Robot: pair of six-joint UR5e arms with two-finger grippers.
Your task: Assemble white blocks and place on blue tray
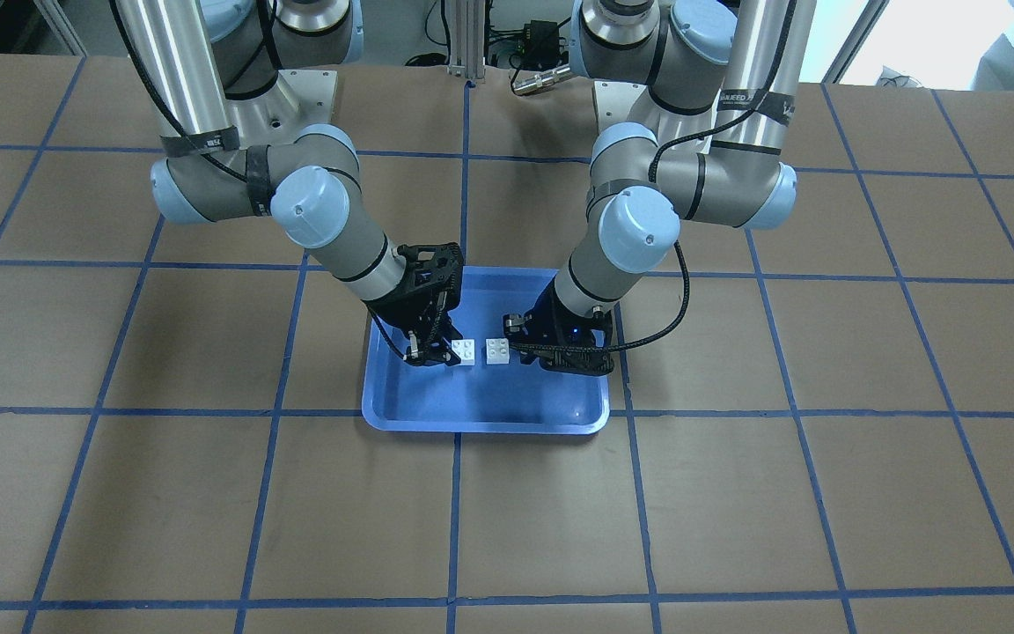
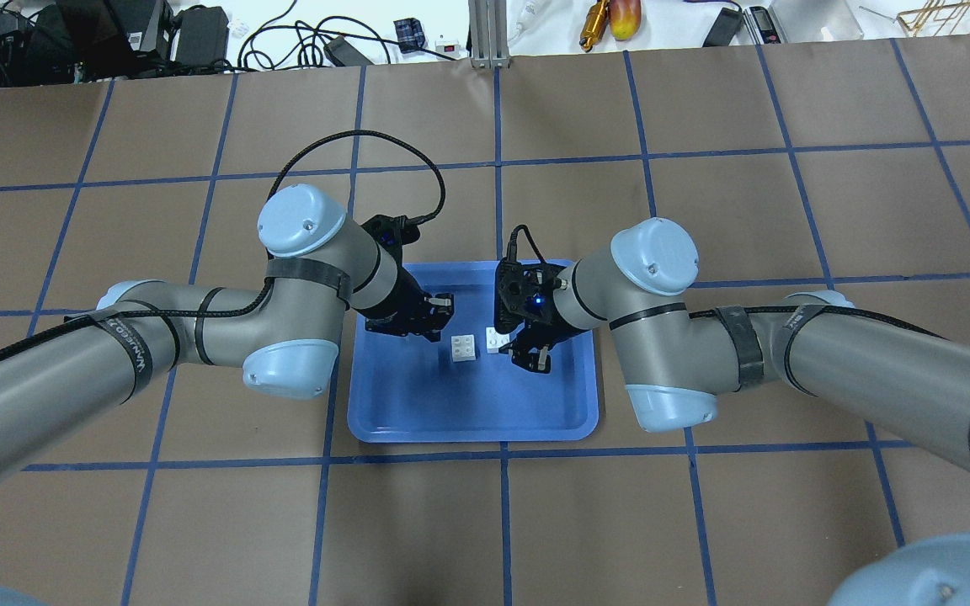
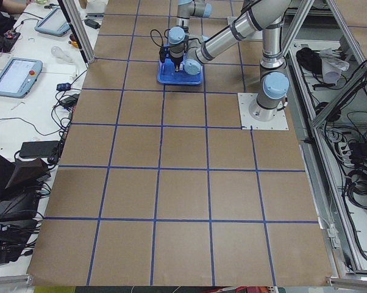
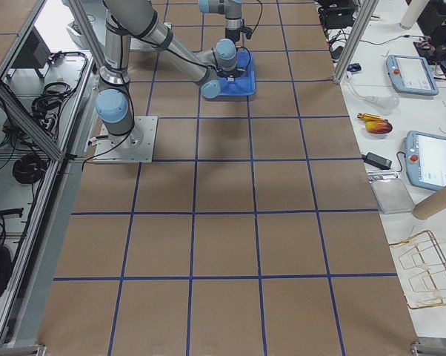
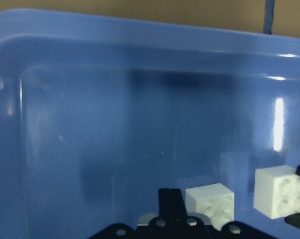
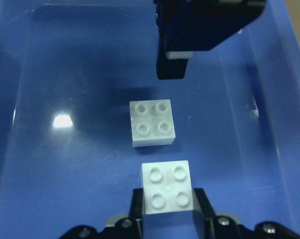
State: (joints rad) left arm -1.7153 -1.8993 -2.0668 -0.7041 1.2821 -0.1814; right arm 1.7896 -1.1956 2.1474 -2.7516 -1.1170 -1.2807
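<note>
The blue tray (image 1: 485,429) (image 2: 472,433) lies mid-table with both grippers inside it. My right gripper (image 6: 167,204) (image 2: 508,345) is shut on one white block (image 6: 167,186) (image 1: 465,352), studs up, low in the tray. The other white block (image 6: 151,123) (image 2: 464,348) (image 1: 497,350) lies loose on the tray floor, studs up, a small gap from the held one. My left gripper (image 5: 171,191) (image 2: 441,320) is shut and empty, its tips just beside the loose block (image 5: 210,199). The held block (image 5: 279,191) shows at the right of the left wrist view.
The table is brown paper with a blue tape grid. Cables, tools and tablets lie beyond the table's far edge (image 2: 485,52). The tray's raised rim (image 6: 289,99) surrounds both grippers.
</note>
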